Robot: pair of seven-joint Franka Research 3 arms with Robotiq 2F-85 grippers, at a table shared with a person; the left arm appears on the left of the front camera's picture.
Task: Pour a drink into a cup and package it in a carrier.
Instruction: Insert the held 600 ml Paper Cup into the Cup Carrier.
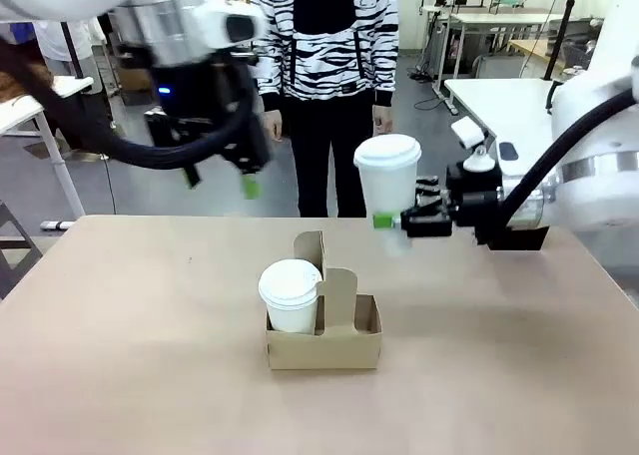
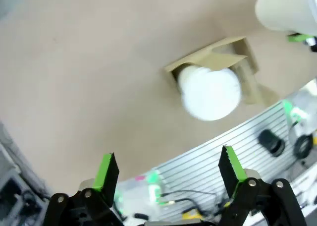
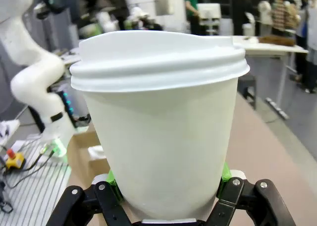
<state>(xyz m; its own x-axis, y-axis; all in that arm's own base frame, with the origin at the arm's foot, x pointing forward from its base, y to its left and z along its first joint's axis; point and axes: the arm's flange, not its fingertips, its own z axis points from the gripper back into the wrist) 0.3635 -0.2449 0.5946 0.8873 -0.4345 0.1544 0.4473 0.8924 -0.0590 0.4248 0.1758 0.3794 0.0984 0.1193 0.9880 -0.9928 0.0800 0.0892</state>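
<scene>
A brown cardboard carrier (image 1: 339,343) sits mid-table with a white lidded cup (image 1: 291,293) in its left slot; its right slot is vacant. From above, the left wrist view shows this carrier (image 2: 246,62) and cup (image 2: 210,92). My right gripper (image 1: 391,220) is shut on a second white lidded cup (image 1: 388,181), held upright in the air above and right of the carrier. That cup (image 3: 161,122) looms close between the green pads (image 3: 225,174) in the right wrist view. My left gripper (image 1: 218,181) hangs open and blurred, high above the table's far left; its fingers (image 2: 106,172) hold nothing.
A person in a zebra-striped top (image 1: 324,36) stands at the far side of the table, hands down. The tan tabletop (image 1: 130,335) spreads around the carrier. White tables (image 1: 499,101) stand behind at the right.
</scene>
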